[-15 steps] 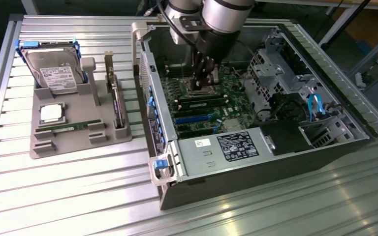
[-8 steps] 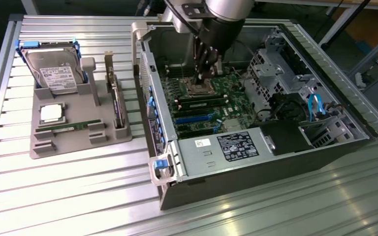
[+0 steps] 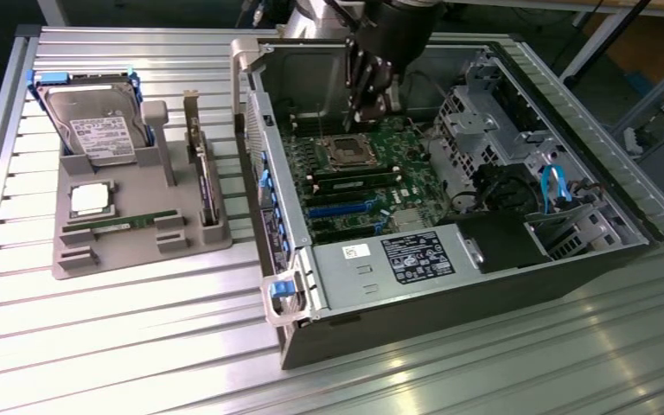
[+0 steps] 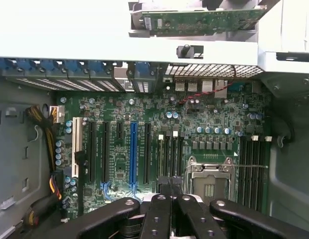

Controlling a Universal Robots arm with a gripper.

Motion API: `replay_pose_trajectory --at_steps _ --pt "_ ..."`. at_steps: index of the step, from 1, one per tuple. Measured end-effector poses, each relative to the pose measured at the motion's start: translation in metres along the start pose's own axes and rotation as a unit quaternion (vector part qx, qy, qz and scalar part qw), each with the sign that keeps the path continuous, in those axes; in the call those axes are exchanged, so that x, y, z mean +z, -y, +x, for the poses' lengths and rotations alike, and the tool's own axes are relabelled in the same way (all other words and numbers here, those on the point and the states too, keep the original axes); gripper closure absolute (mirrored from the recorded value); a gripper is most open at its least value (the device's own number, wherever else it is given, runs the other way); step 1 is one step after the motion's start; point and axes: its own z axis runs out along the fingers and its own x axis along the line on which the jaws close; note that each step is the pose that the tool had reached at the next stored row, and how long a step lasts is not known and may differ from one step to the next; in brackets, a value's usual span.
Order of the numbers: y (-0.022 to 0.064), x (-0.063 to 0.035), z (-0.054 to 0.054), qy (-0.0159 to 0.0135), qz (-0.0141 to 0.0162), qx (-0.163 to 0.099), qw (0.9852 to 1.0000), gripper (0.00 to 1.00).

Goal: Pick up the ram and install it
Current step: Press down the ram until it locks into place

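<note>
Your black multi-link gripper (image 4: 169, 199) hangs inside the open grey computer case (image 3: 563, 268), fingers pressed together over the green motherboard (image 4: 194, 119) beside the silver CPU socket (image 4: 210, 179). Whether it pinches anything, you cannot tell. One thin green ram stick (image 3: 122, 223) lies in the grey parts tray (image 3: 136, 259), outside the case. Judge it light, stiff, fragile: grip the long edges, not the chips.

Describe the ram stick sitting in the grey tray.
The ram stick is a thin, narrow green board lying level in a slot of the grey tray, between grey blocks at its two ends. In the exterior view it sits just below the square silver chip. Only the tray touches it.
</note>
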Motion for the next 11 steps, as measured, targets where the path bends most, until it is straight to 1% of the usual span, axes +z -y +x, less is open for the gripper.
replay_pose_trajectory --at_steps 2,5,9,11 --pt "-0.0001 -0.0028 0.000 0.0000 0.0000 0.000 1.0000 0.90" --pt "-0.0001 -0.0028 0.000 0.0001 0.0001 0.000 1.0000 0.90" --pt "0.0088 -0.0032 0.000 0.0000 0.0000 0.000 1.0000 0.90" --pt "0.0169 -0.0034 0.001 0.0000 0.0000 0.000 1.0000 0.90"
